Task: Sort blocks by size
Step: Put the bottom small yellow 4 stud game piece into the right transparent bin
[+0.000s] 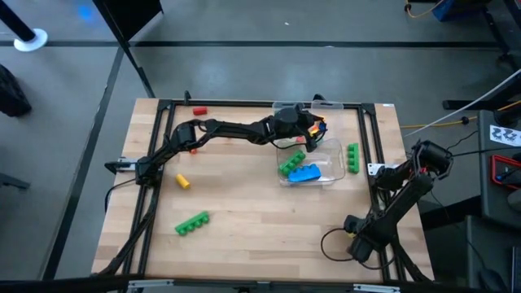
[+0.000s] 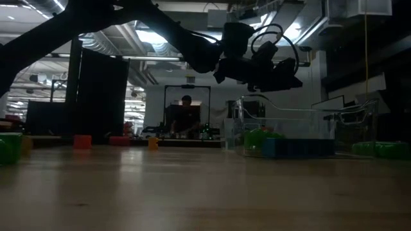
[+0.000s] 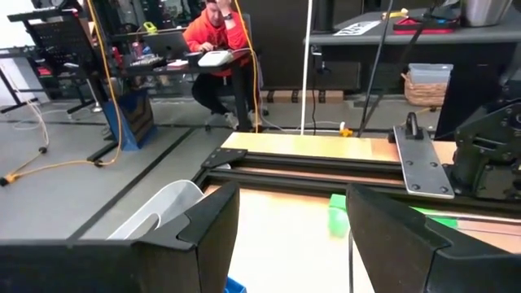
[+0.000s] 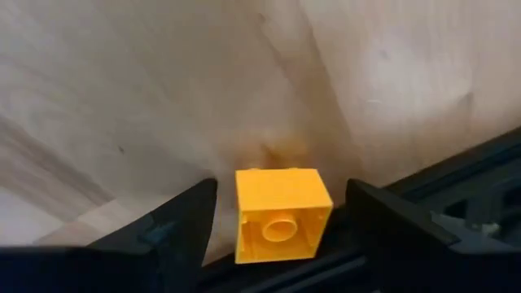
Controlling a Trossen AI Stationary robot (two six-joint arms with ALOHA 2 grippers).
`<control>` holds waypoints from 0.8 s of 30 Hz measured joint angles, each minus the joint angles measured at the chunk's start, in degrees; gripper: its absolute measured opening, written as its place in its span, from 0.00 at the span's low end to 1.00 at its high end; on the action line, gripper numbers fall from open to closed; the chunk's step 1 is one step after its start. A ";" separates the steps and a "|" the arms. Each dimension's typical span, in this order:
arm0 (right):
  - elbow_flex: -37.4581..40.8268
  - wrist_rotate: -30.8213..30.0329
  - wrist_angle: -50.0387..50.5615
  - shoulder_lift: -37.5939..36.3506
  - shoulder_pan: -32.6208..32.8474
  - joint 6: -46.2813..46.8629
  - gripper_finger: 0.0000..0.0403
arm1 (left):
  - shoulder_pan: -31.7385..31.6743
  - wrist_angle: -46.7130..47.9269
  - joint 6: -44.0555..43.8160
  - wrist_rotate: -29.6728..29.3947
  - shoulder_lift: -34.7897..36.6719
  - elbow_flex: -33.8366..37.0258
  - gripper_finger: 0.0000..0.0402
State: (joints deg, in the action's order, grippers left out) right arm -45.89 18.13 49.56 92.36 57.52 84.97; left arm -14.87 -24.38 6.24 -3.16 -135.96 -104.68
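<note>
The left gripper (image 1: 313,130) reaches across the table (image 1: 244,212) and hangs above the far end of the clear tray (image 1: 332,167); its jaws stand apart with nothing between them, and in the left wrist view a green block (image 3: 338,216) lies on the wood ahead, framed by the gap between the two fingers (image 3: 212,228) but well clear of them. Inside the tray lie a blue block (image 1: 306,172) and a green block (image 1: 291,162), touching, below and nearer than the gripper. A long green bar (image 1: 352,158) lies just outside the tray toward the right edge. Elsewhere on the table sit a red block (image 1: 199,111) near the far rail, a yellow cylinder (image 1: 182,181) and another green bar (image 1: 192,223), all well apart from either gripper. The right gripper (image 4: 281,220) is moving low at the right edge, its jaws spread, with a yellow cube (image 4: 281,213) sitting between the fingertips, a sliver of gap either side
</note>
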 joint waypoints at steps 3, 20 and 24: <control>0.50 0.45 -1.31 -0.07 -0.07 -0.02 0.69 | 0.00 -0.03 0.02 0.00 0.00 0.00 0.52; -0.73 -2.61 -4.57 -0.01 -1.02 -2.03 0.35 | 0.14 24.64 11.56 -0.59 14.07 -0.04 0.52; -2.50 -9.23 -4.75 -0.07 -3.98 -5.87 0.35 | -0.34 35.74 13.74 -1.60 20.25 -0.07 0.52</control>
State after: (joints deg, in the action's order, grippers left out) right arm -48.39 8.91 44.81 92.30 53.53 79.10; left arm -15.22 11.37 19.98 -4.75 -115.71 -104.75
